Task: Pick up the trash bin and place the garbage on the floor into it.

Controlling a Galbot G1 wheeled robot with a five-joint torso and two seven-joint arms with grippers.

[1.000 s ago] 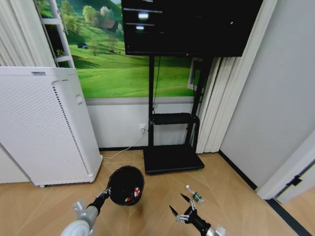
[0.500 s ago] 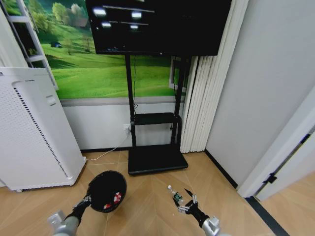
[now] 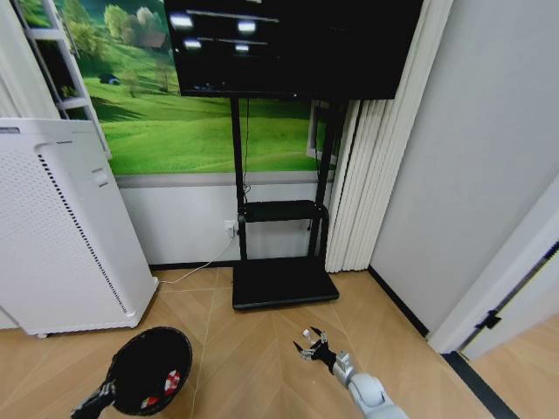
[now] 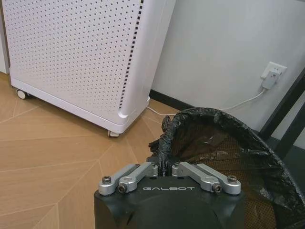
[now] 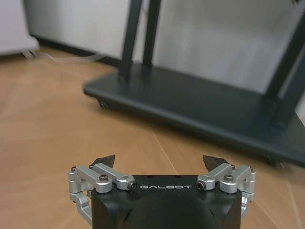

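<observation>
- Room: herringbone wood-look floor point(image 3: 253, 349), smooth, light tan; grey wall, meadow mural, dark TV on a black metal stand with flat rectangular base point(image 3: 284, 282).
- Tall white air purifier point(image 3: 61, 227), boxy, perforated panels, small castors; stands beyond the left pincer, near the wall.
- White wall plug and thin cable point(image 4: 269, 78) on the wall past the bin.
- Left pincer point(image 4: 165, 168): silver metal linkage on black housing, fingers drawn narrow, pinching the near rim of the trash bin point(image 3: 148, 381).
- Trash bin: small, round, black, slightly tapered; crinkled glossy black liner folded over the rim, brownish mesh-like inner wall in the left wrist view. It hangs directly in front of the left pincer, above the floor.
- Garbage point(image 3: 171, 381): red-and-white crumpled bits inside the bin, low on the side away from the pincer.
- Right pincer point(image 3: 309, 345): spread wide, black pointed tips well apart, holding nothing; over a clear plastic bottle on the floor, with the stand base just beyond it.
- Right wrist view: right pincer tips point(image 5: 106, 161) apart above the floor, stand base point(image 5: 200, 114) ahead.
</observation>
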